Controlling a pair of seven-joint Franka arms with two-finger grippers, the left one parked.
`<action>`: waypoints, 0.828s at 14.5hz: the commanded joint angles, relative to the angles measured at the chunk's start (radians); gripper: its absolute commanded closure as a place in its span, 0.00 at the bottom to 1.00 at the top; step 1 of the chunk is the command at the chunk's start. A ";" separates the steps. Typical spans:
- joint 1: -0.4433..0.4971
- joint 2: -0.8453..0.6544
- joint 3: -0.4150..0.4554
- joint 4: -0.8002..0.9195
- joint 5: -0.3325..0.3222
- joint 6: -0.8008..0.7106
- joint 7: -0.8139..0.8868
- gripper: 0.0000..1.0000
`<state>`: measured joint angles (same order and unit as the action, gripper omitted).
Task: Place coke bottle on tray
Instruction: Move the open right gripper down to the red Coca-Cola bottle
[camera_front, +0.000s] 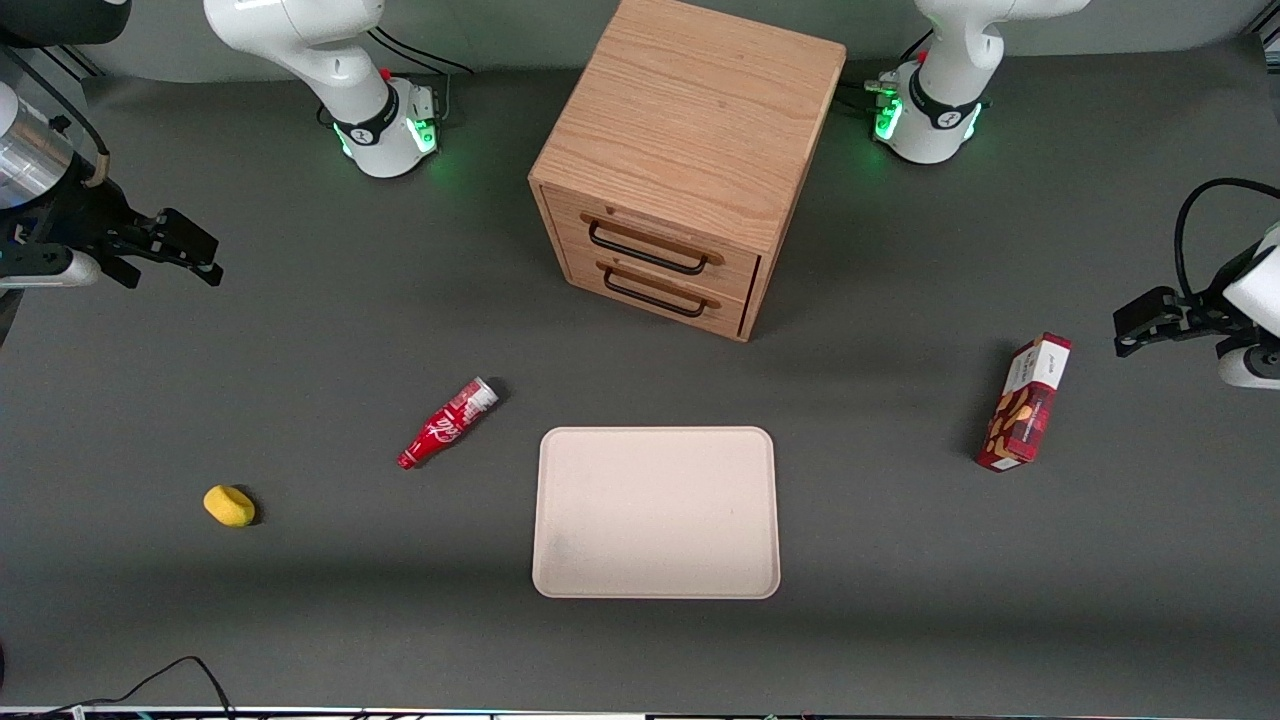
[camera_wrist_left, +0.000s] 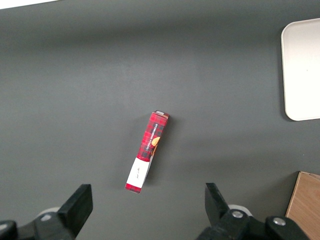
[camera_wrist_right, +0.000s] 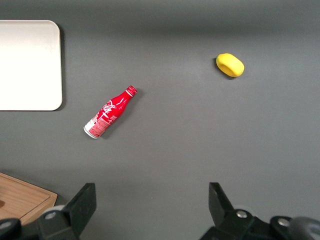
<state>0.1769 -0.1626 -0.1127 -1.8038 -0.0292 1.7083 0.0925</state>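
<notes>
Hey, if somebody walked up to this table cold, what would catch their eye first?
Probably the wooden drawer cabinet, standing farthest from the camera, with the big beige tray in front of it. Next, the red coke bottle lying beside the tray, while the open gripper hangs high toward the working arm's end.

High front view; downward wrist views.

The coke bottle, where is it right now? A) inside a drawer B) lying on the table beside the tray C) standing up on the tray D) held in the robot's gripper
B: the coke bottle lies on its side on the dark table, apart from the tray, which has nothing on it. The gripper is open, up at the working arm's end of the table, far from the bottle.
</notes>
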 joint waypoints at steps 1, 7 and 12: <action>0.010 0.017 -0.007 0.029 0.002 -0.019 -0.001 0.00; 0.065 0.106 0.008 0.055 0.003 -0.001 0.253 0.00; 0.079 0.277 0.077 0.047 0.060 0.154 0.675 0.00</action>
<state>0.2566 0.0172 -0.0446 -1.7903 0.0007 1.8161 0.6382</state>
